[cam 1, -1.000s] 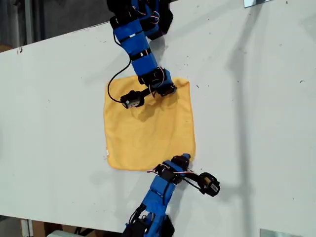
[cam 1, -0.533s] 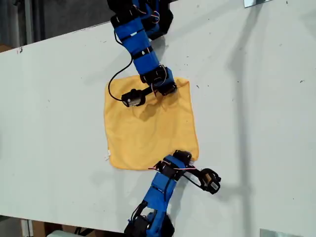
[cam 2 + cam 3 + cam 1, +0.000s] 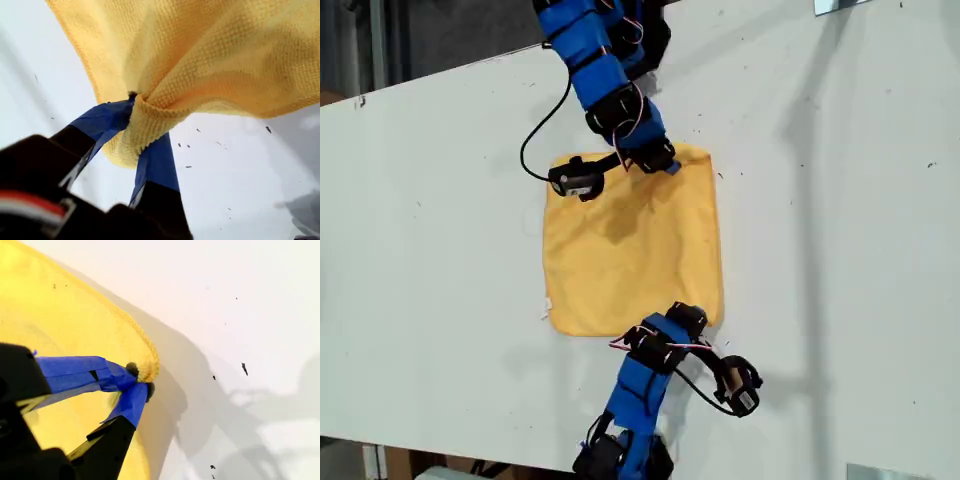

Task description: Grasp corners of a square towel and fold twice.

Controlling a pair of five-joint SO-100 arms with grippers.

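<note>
The square towel [image 3: 630, 245] lies mostly flat on the white table [image 3: 840, 250]. My first gripper [image 3: 692, 318], on the arm at the exterior view's bottom, is shut on the corner at the towel's lower right in that view. The first wrist view shows that corner [image 3: 145, 125] bunched between the blue-taped fingers [image 3: 107, 120] and raised off the table. My second gripper [image 3: 662, 160], on the arm from the exterior view's top, is shut on the upper right corner [image 3: 149, 365]. Its blue-taped fingertips [image 3: 132, 397] pinch the hem. A small white tag [image 3: 547, 308] shows at the towel's left edge in the exterior view.
The table's far edge runs across the exterior view's top left, with dark floor beyond. Metal pieces sit at that view's top right [image 3: 840, 5] and bottom right [image 3: 880, 472]. A black cable [image 3: 535, 130] loops from the upper arm. Small dark specks [image 3: 244, 368] dot the table.
The towel has shifted toward the exterior view's right and top as the second arm drew back. The first arm's wrist turned at the lower right corner.
</note>
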